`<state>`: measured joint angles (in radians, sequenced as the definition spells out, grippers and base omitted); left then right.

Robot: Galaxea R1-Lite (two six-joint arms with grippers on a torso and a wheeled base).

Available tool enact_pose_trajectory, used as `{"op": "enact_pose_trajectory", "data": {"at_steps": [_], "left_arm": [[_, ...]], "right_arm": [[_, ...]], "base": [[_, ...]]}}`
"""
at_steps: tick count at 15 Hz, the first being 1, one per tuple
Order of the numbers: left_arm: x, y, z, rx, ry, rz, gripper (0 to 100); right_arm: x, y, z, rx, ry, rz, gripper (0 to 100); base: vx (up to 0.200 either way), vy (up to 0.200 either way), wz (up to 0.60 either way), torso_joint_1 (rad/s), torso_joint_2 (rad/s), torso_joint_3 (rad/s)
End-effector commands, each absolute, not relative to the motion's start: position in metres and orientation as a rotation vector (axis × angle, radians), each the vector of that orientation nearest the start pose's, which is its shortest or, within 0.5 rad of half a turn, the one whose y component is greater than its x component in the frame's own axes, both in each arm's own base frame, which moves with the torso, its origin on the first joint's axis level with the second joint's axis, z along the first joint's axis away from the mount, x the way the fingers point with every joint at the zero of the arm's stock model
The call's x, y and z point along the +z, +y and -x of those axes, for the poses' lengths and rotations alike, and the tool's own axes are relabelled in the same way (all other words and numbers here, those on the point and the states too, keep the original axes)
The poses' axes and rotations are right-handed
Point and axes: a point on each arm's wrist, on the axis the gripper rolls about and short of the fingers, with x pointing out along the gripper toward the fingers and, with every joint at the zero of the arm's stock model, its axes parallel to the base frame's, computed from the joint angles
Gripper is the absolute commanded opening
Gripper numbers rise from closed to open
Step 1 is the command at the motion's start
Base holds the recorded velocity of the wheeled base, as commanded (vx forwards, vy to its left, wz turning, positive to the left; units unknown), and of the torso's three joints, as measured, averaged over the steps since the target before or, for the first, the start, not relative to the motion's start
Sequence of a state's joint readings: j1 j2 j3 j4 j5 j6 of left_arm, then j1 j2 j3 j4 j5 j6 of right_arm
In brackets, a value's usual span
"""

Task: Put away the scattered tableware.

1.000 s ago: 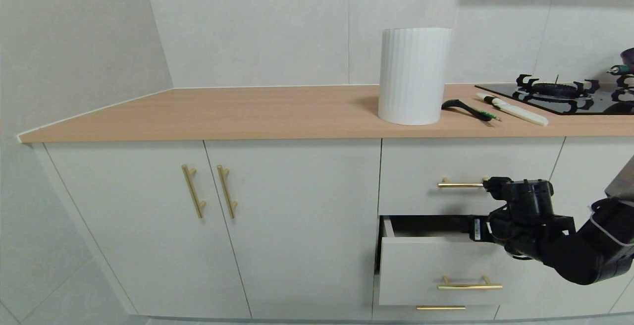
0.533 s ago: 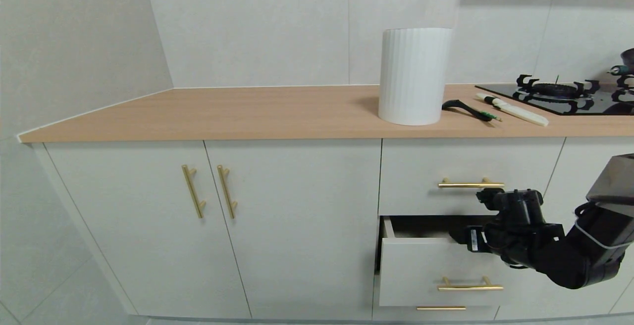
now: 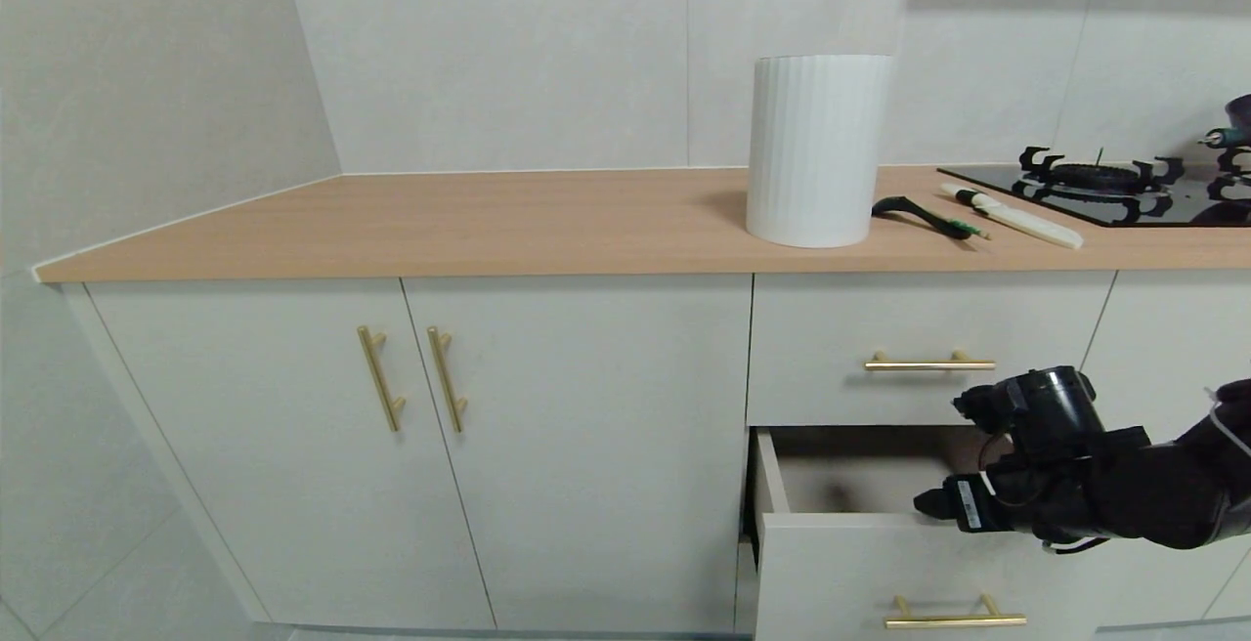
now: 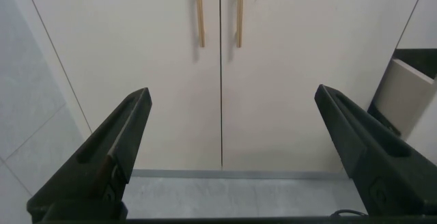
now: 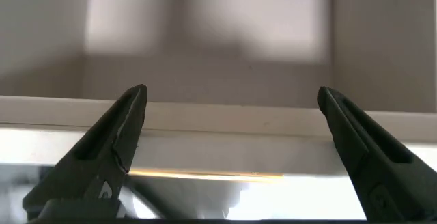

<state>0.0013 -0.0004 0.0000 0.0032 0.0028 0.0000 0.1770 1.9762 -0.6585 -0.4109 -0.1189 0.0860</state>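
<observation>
Now, against a second ago: the second drawer stands further out of the cabinet. Its front sits lower and nearer in the head view, its gold handle has dropped toward the bottom edge, and more of the pale inside shows.

- The right gripper has come down and toward the robot with the drawer. Earlier it was level with the top drawer's handle; it is now at the top edge of the open drawer's front.
- In the right wrist view the right gripper has its fingers spread wide, with the front's top edge running across between them. Nothing is clamped; whether they touch it, cannot tell.
- The left gripper is spread wide too, holding nothing, and faces the two cupboard doors.
- The tableware is unmoved. A black-handled utensil and a cream-handled utensil lie on the countertop, between the white ribbed canister and the hob.
</observation>
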Motion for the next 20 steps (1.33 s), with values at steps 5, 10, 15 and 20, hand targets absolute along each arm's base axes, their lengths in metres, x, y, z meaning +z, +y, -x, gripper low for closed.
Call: {"op": "enact_pose_trajectory", "data": {"at_steps": [5, 10, 15, 20], "left_arm": [[0.075, 0.0, 0.023, 0.005, 0.003, 0.0, 100], [0.075, 0.0, 0.023, 0.005, 0.003, 0.0, 100], [0.075, 0.0, 0.023, 0.005, 0.003, 0.0, 100], [0.075, 0.0, 0.023, 0.005, 0.003, 0.0, 100]], "right_arm": [[0.073, 0.059, -0.266, 0.103, 1.003, 0.184, 100], [0.088, 0.068, -0.237, 0.195, 1.109, 0.303, 100], [0.102, 0.078, -0.205, 0.295, 1.29, 0.437, 100], [0.117, 0.086, -0.216, 0.238, 1.225, 0.331, 100]], "base": [[0.0, 0.0, 0.0, 0.0, 0.0, 0.0], [0.0, 0.0, 0.0, 0.0, 0.0, 0.0], [0.0, 0.0, 0.0, 0.0, 0.0, 0.0], [0.0, 0.0, 0.0, 0.0, 0.0, 0.0]]}}
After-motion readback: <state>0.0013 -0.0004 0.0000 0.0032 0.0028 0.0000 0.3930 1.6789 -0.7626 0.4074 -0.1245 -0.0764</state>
